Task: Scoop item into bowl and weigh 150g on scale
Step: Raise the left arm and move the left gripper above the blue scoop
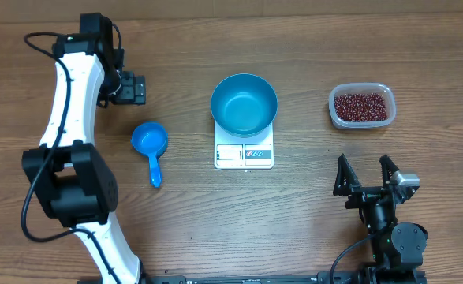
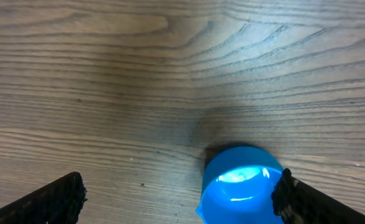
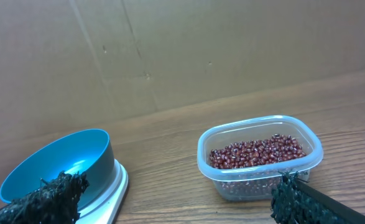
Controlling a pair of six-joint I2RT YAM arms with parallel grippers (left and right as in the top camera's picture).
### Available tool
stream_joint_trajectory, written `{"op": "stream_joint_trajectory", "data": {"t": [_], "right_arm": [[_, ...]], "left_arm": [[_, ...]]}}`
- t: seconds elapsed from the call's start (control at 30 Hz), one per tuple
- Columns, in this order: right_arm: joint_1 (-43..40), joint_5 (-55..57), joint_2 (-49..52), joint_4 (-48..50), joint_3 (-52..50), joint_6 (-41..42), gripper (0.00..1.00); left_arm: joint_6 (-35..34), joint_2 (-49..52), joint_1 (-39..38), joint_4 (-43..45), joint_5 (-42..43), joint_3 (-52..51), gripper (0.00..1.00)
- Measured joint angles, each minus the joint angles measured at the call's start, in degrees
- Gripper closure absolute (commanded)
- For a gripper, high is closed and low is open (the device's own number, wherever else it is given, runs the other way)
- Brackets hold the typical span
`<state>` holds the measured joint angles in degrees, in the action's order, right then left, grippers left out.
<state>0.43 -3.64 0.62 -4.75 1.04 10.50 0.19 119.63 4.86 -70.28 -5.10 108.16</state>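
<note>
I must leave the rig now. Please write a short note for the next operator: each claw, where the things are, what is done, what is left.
Left claw: open, empty, over the table, on the far side of the scoop.
Right claw: open, empty, on the near side of the tub.
Bowl: looks empty, sits on the scale, centre.
Beans: in the tub, right side.
Done: nothing scooped.
Left: take the scoop, move beans into the bowl, reach the target weight.

You have the bowl (image 1: 244,110) sitting on the scale (image 1: 244,156) at the middle of the table (image 1: 310,47). The scoop (image 1: 150,143) lies on the table to the scale's left. The tub (image 1: 334,110) holding the beans (image 1: 363,106) stands well apart to the right, level with the bowl.
</note>
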Motion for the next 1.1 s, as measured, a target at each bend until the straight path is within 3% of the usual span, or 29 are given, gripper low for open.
{"op": "stream_joint_trajectory", "data": {"t": [1.1], "right_arm": [[-0.02, 0.00, 0.00, 0.04, 0.00, -0.02, 0.00]], "left_arm": [[0.00, 2.75, 0.00, -0.90, 0.00, 0.00, 0.00]]}}
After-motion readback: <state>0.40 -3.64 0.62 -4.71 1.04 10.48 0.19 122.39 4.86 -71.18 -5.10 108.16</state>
